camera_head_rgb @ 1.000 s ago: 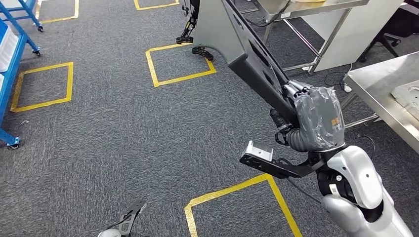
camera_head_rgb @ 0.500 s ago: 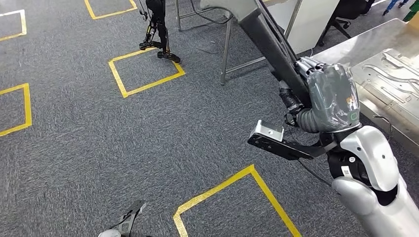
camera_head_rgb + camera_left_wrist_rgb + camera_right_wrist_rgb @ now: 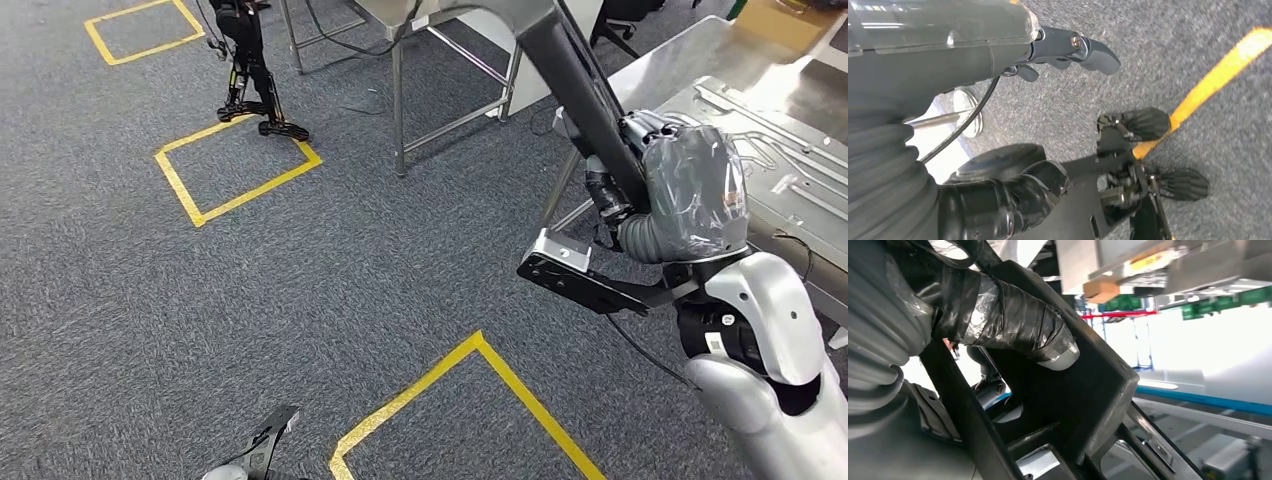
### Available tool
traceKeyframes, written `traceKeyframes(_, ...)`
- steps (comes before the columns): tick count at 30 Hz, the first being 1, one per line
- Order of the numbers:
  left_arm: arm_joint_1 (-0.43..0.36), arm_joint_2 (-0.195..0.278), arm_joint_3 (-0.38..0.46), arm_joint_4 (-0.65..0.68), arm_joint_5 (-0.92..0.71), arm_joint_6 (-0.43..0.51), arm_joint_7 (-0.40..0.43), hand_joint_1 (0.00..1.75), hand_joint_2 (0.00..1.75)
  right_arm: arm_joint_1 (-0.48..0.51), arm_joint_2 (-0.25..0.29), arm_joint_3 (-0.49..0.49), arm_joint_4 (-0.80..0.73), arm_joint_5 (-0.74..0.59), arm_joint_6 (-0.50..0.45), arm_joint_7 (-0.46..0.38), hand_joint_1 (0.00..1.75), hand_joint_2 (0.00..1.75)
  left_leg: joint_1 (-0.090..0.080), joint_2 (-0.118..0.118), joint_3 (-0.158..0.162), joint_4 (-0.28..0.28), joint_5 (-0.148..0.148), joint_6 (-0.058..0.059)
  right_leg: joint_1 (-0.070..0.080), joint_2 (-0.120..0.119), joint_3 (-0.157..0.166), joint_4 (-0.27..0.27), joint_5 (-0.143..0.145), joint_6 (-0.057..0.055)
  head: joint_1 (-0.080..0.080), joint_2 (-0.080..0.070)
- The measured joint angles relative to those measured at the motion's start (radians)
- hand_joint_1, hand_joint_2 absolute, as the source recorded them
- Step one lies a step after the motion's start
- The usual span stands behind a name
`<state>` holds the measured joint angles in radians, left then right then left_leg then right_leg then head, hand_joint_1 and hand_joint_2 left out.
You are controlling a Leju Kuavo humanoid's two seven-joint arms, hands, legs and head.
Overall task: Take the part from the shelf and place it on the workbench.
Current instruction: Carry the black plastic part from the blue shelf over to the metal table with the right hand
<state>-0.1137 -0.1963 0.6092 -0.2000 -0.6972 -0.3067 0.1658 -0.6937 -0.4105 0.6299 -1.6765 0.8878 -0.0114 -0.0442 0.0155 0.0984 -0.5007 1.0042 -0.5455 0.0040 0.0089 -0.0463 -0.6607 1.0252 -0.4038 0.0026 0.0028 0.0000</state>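
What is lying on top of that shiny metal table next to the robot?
On the workbench lies a flat, pressed metal panel. The right hand, holding the long dark part, covers the panel's near end, so anything there is hidden.

Grey carpet (image 3: 300, 300) runs right across the floor, marked out in yellow tape — one square (image 3: 238, 170) up at the left, a corner of another (image 3: 150, 25) beyond it, and a third outline (image 3: 480, 400) near the bottom. Dark robot legs (image 3: 250, 75) stand at the far edge of that first square. A steel table (image 3: 400, 90) on thin legs sits behind, cables trailing under it — and an office chair (image 3: 620, 20) is just visible at the top.
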Motion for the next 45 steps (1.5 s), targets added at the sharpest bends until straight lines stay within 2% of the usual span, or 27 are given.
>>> traceKeyframes(2,-0.005,-0.002,0.000,0.000,0.002,-0.001,0.001,0.00,1.75,-0.005,-0.001,-0.005,-0.001,-0.001,0.000,0.001,1.75,1.75,0.003,-0.028,-0.008,0.039,-0.022,-0.006,-0.006,0.021,0.019,-0.012,-0.007,-0.016,-0.002,0.000)
traceKeyframes(3,-0.005,-0.002,0.000,-0.001,0.003,-0.001,0.001,0.00,1.75,-0.007,-0.001,-0.006,-0.002,-0.001,0.000,0.001,1.75,1.75,0.005,-0.053,-0.036,0.095,-0.043,-0.006,-0.009,0.030,0.030,-0.015,-0.012,-0.025,-0.003,0.000)
traceKeyframes(5,-0.002,-0.002,0.001,0.000,0.004,-0.002,0.003,0.00,1.75,-0.011,0.000,-0.005,0.000,-0.001,0.003,0.001,1.75,1.75,0.005,-0.085,-0.128,0.243,-0.084,-0.006,-0.006,0.052,0.046,-0.016,-0.023,-0.036,-0.004,0.000)
traceKeyframes(7,0.004,-0.002,0.001,0.000,0.004,-0.002,0.004,0.00,1.75,-0.009,0.001,-0.002,0.003,0.000,0.007,0.002,1.75,1.75,0.005,-0.091,-0.203,0.314,-0.067,-0.006,-0.004,0.081,0.061,-0.013,-0.037,-0.038,-0.004,0.000)
traceKeyframes(9,0.006,-0.001,0.002,0.000,0.004,-0.002,0.004,0.00,1.75,-0.009,0.001,-0.001,0.007,0.004,0.012,0.002,1.75,1.75,0.004,-0.102,-0.206,0.231,0.030,-0.002,-0.005,0.110,0.078,-0.007,-0.055,-0.033,-0.004,0.000)
traceKeyframes(11,0.007,-0.001,0.002,0.000,0.005,-0.003,0.004,0.00,1.75,-0.011,0.002,0.000,0.011,0.009,0.015,0.003,1.75,1.75,0.006,-0.146,-0.173,0.104,0.110,0.004,-0.007,0.135,0.086,0.005,-0.074,-0.023,-0.003,0.000)
traceKeyframes(13,0.009,0.000,0.002,0.000,0.006,-0.004,0.004,0.00,1.75,-0.012,0.002,0.002,0.015,0.010,0.017,0.004,1.75,1.75,0.004,-0.173,-0.153,0.047,0.121,0.012,-0.013,0.158,0.083,0.010,-0.081,-0.008,-0.003,0.000)
traceKeyframes(15,0.008,-0.001,0.003,0.000,0.006,-0.005,0.003,0.00,1.75,-0.011,0.001,0.002,0.019,0.010,0.019,0.007,1.75,1.75,0.001,-0.154,-0.137,0.030,0.115,0.025,-0.017,0.171,0.083,0.009,-0.077,0.006,-0.005,0.000)
traceKeyframes(16,0.007,-0.002,0.003,0.000,0.006,-0.005,0.003,0.00,1.75,-0.012,0.001,0.001,0.020,0.011,0.019,0.008,1.75,1.75,0.002,-0.144,-0.125,0.020,0.113,0.032,-0.016,0.159,0.084,0.014,-0.077,0.012,-0.004,0.000)
traceKeyframes(18,0.005,-0.004,0.005,-0.001,0.007,-0.005,0.002,0.00,1.75,-0.020,0.000,0.001,0.022,0.013,0.019,0.009,1.75,1.75,0.005,-0.126,-0.098,0.003,0.108,0.040,-0.014,0.108,0.056,0.069,-0.099,0.022,0.002,0.000)
traceKeyframes(20,0.006,-0.004,0.007,-0.001,0.007,-0.005,0.003,0.00,1.75,-0.024,0.000,0.001,0.026,0.014,0.020,0.008,1.75,1.75,0.005,-0.105,-0.079,-0.002,0.095,0.043,-0.017,0.064,-0.017,0.183,-0.139,0.032,0.007,0.000)
traceKeyframes(22,0.010,-0.004,0.009,-0.001,0.008,-0.003,-0.006,0.00,1.75,-0.022,0.000,0.002,0.031,0.015,0.021,0.009,1.75,1.75,0.005,-0.084,-0.061,-0.002,0.077,0.042,-0.023,0.055,-0.078,0.247,-0.151,0.036,0.007,0.000)
traceKeyframes(23,0.014,-0.004,0.010,-0.001,0.010,0.000,-0.024,0.00,1.75,-0.020,0.000,0.002,0.034,0.017,0.022,0.011,1.75,1.75,0.005,-0.074,-0.049,-0.002,0.066,0.041,-0.025,0.051,-0.084,0.228,-0.131,0.037,0.007,0.000)
traceKeyframes(25,0.033,-0.004,0.010,-0.001,0.013,0.011,-0.088,0.00,1.75,-0.018,0.000,0.002,0.034,0.026,0.026,0.020,1.75,1.75,0.005,-0.051,-0.019,-0.003,0.042,0.034,-0.023,0.027,-0.051,0.104,-0.041,0.031,0.007,0.000)
traceKeyframes(27,0.058,-0.004,0.011,0.000,0.012,0.021,-0.140,0.00,1.75,-0.013,0.000,0.006,0.031,0.041,0.028,0.033,1.75,1.75,0.004,-0.030,0.009,-0.008,0.020,0.023,-0.008,-0.007,-0.019,0.008,0.018,0.018,0.006,0.000)
traceKeyframes(28,0.067,-0.004,0.011,0.000,0.010,0.022,-0.147,0.00,1.75,-0.009,0.000,0.008,0.031,0.049,0.028,0.037,1.75,1.75,0.003,-0.020,0.021,-0.010,0.012,0.016,0.001,-0.017,-0.013,-0.008,0.025,0.009,0.006,0.000)
traceKeyframes(30,0.067,-0.005,0.012,0.001,0.006,0.016,-0.112,0.00,1.75,-0.006,0.001,0.012,0.032,0.061,0.025,0.043,1.75,1.75,0.001,-0.009,0.035,0.003,0.010,0.001,0.008,-0.003,0.000,-0.012,0.014,-0.011,0.006,0.000)
traceKeyframes(32,0.046,-0.006,0.012,0.002,0.007,0.003,-0.048,0.00,1.75,-0.012,0.007,0.014,0.035,0.067,0.023,0.045,1.75,1.75,0.004,-0.033,0.008,0.072,0.022,-0.008,0.003,0.015,0.022,-0.016,0.003,-0.028,0.004,0.000)
traceKeyframes(34,0.024,-0.007,0.013,0.002,0.008,-0.004,-0.012,0.00,1.75,-0.021,0.018,0.018,0.040,0.069,0.023,0.045,1.75,1.75,0.007,-0.073,-0.071,0.190,0.007,-0.008,0.000,0.034,0.045,-0.020,-0.010,-0.041,0.002,0.000)
traceKeyframes(36,0.017,-0.007,0.014,0.002,0.010,-0.005,-0.001,0.00,1.75,-0.024,0.027,0.023,0.046,0.071,0.023,0.045,1.75,1.75,0.005,-0.088,-0.158,0.284,-0.053,-0.006,-0.001,0.060,0.065,-0.020,-0.028,-0.046,0.000,0.000)
traceKeyframes(38,0.018,-0.007,0.014,0.002,0.009,-0.006,0.002,0.00,1.75,-0.023,0.033,0.028,0.051,0.074,0.023,0.045,1.75,1.75,0.002,-0.090,-0.209,0.286,-0.096,-0.003,0.000,0.092,0.092,-0.020,-0.049,-0.046,0.000,0.000)
traceKeyframes(39,0.019,-0.007,0.014,0.002,0.009,-0.006,0.002,0.00,1.75,-0.022,0.035,0.031,0.053,0.076,0.024,0.046,1.75,1.75,0.000,-0.094,-0.215,0.247,-0.084,0.001,0.001,0.107,0.108,-0.020,-0.061,-0.044,0.000,0.000)
traceKeyframes(40,0.019,-0.007,0.014,0.002,0.009,-0.006,0.001,0.00,1.75,-0.022,0.037,0.032,0.055,0.079,0.025,0.047,1.75,1.75,-0.002,-0.106,-0.214,0.189,-0.038,0.005,0.001,0.120,0.122,-0.020,-0.073,-0.043,0.000,0.000)
traceKeyframes(42,0.023,-0.005,0.014,0.002,0.008,-0.006,-0.001,0.00,1.75,-0.021,0.041,0.037,0.064,0.083,0.028,0.050,1.75,1.75,-0.008,-0.152,-0.206,0.066,0.106,0.015,0.000,0.146,0.140,-0.016,-0.098,-0.034,0.001,0.000)
traceKeyframes(43,0.026,-0.004,0.015,0.002,0.008,-0.005,-0.008,0.00,1.75,-0.019,0.043,0.039,0.068,0.084,0.029,0.052,1.75,1.75,-0.011,-0.169,-0.202,0.029,0.161,0.018,-0.002,0.159,0.145,-0.015,-0.108,-0.028,0.001,0.000)
traceKeyframes(44,0.031,-0.003,0.015,0.002,0.007,-0.001,-0.024,0.00,1.75,-0.017,0.045,0.040,0.072,0.084,0.030,0.054,1.75,1.75,-0.013,-0.174,-0.197,0.009,0.187,0.023,-0.003,0.170,0.148,-0.011,-0.114,-0.022,0.001,0.000)
traceKeyframes(45,0.036,-0.003,0.015,0.001,0.007,0.004,-0.052,0.00,1.75,-0.016,0.045,0.041,0.072,0.084,0.031,0.056,1.75,1.75,-0.014,-0.166,-0.186,0.007,0.184,0.027,-0.004,0.179,0.150,-0.009,-0.116,-0.017,0.000,0.000)
